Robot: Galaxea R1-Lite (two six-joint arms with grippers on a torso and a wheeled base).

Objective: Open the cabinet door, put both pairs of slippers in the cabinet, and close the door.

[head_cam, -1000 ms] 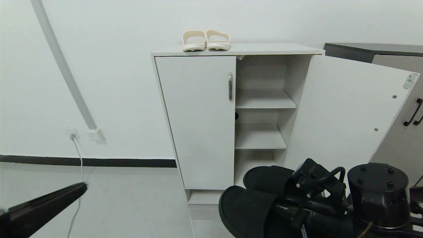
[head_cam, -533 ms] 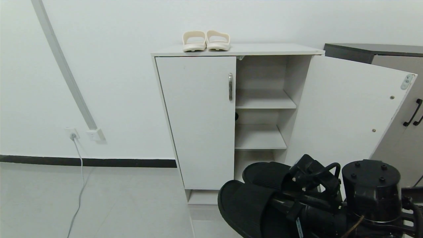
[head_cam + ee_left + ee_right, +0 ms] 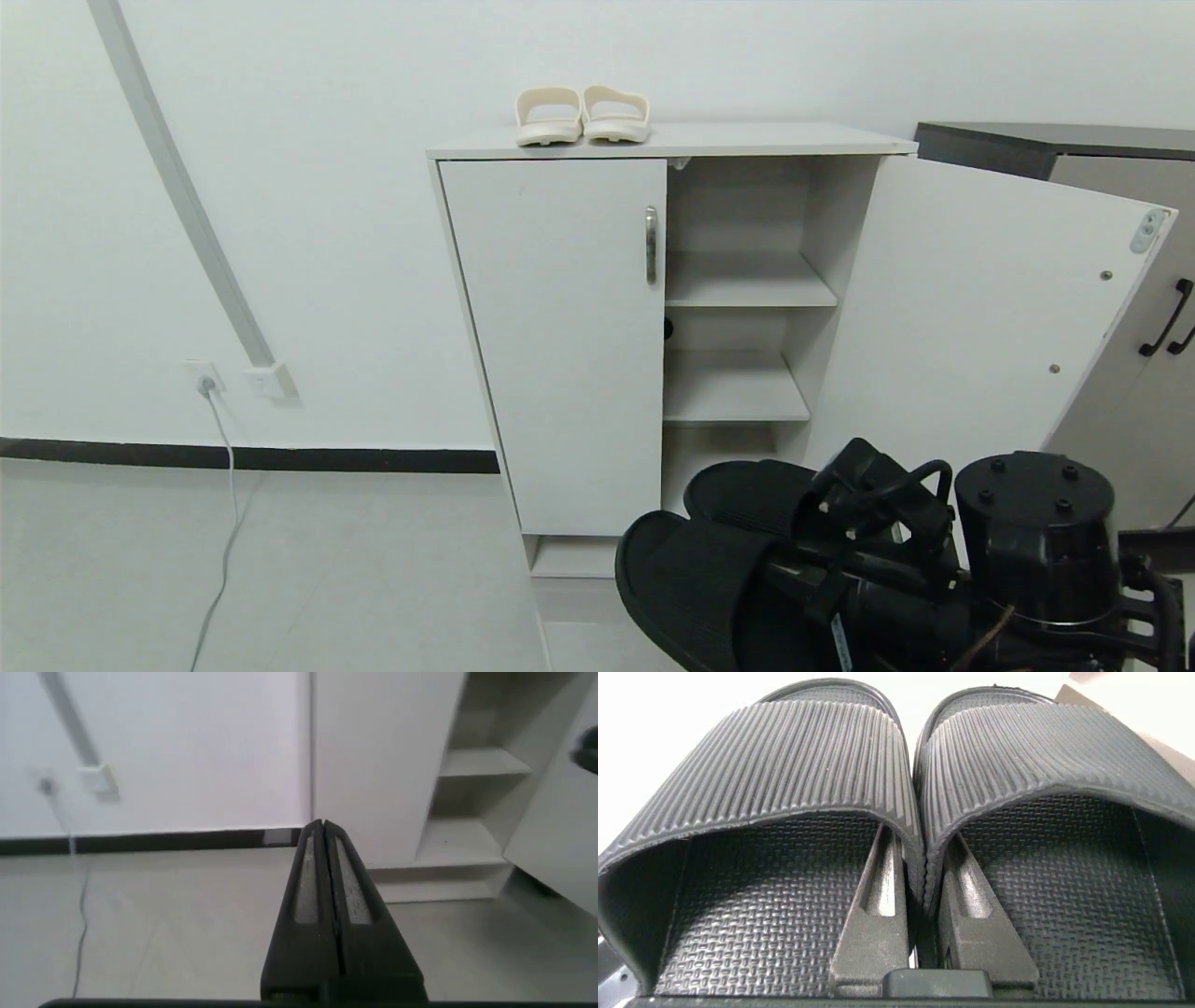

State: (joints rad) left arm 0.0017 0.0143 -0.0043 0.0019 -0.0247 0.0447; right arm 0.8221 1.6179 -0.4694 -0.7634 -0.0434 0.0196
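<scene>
Black slippers (image 3: 803, 765) are clamped side by side by the right end effector (image 3: 922, 842), one finger tucked under each strap. Left end effector (image 3: 322, 833) is pressed closed, empty.

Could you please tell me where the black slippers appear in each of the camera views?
Head view: black slippers low on the right, before the open door.
Left wrist view: a dark shape at the edge beside the shelves may be them; too little to tell.
Right wrist view: side by side up close, the right gripper with one finger in each.
Shared landmark: the shelves, in the head and left wrist views.
</scene>
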